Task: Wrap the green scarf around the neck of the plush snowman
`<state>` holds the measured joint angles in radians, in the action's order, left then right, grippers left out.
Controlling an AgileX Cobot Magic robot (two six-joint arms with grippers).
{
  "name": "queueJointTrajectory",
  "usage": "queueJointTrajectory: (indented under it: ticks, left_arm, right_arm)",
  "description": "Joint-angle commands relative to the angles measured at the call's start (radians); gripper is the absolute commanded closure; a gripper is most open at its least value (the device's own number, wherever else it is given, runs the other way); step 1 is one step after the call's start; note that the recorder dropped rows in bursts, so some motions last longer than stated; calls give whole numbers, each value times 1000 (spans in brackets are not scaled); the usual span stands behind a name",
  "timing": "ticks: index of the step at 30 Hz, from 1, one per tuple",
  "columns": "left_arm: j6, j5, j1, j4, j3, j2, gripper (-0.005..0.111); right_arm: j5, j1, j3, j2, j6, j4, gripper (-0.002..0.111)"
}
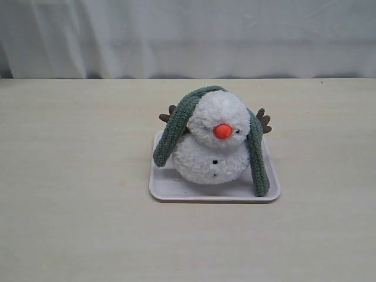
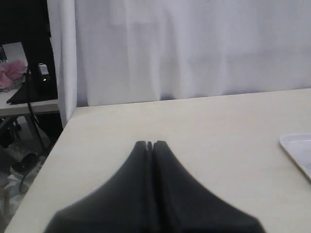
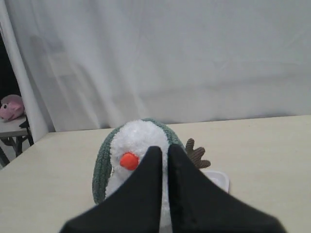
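Observation:
The plush snowman point(image 1: 214, 147) sits upright on a white tray point(image 1: 170, 188), its orange nose facing the front. The green scarf point(image 1: 176, 126) lies over the top of its head, one end hanging down each side to the tray; it does not circle the neck point(image 1: 197, 140). Brown branch arms stick out behind the scarf. Neither gripper shows in the exterior view. My left gripper point(image 2: 149, 143) is shut and empty over bare table, beside a tray corner point(image 2: 299, 148). My right gripper point(image 3: 165, 148) is shut and empty, in front of the snowman point(image 3: 138, 136) and scarf point(image 3: 101, 170).
A white curtain point(image 1: 188, 35) hangs along the table's far edge. The table's left edge point(image 2: 53, 145) drops off toward a cluttered side area with cables. A pink plush point(image 3: 10, 107) lies on a separate small table beyond the curtain.

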<state>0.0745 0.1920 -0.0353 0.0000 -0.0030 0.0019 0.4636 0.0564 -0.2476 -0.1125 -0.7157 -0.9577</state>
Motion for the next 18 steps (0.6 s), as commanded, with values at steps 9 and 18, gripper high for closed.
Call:
queueJointTrajectory:
  ticks: [9,18]
  left_arm:
    - [-4,-192,0,-484,-17,-2,107]
    - [36,-53,0,-477,-271,154,107]
  right_arm:
    - [-14,-1,4,108,-2,-21,104]
    - [39,-1,4,108,6,-29,104]
